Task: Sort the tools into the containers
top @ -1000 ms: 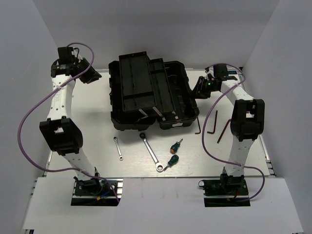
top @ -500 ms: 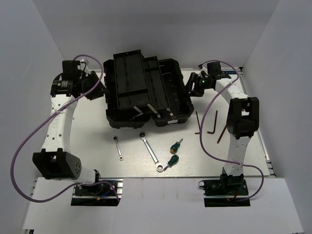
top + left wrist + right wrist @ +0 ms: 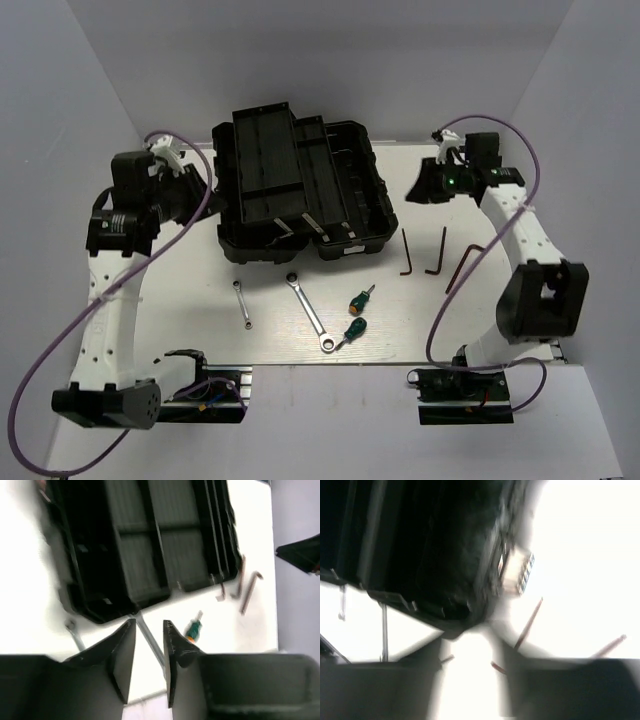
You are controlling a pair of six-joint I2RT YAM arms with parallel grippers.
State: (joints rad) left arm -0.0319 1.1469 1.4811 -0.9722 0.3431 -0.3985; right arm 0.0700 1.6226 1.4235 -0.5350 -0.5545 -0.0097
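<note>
Nearest on the table, all unsorted: short wrench (image 3: 241, 303), longer wrench (image 3: 310, 313), and two screwdrivers (image 3: 357, 314) just right of it. Farther right are three hex keys (image 3: 441, 250), lying apart. Beyond them the toolbox (image 3: 300, 190) lies open, and I see no tool in it.

- Left gripper (image 3: 149, 627): by the toolbox's left side, jaws narrowly apart, holding nothing.
- Right gripper (image 3: 418, 186): just off the toolbox's right side, fingers spread and empty, though its own view is blurred.

Since a second ago the toolbox has shifted left, my left arm has swung in beside it, and the right gripper has backed off.

Box placement looks done, so picking is next. I judge the hex keys closest to the right gripper, and they call for a low, flat pinch.
</note>
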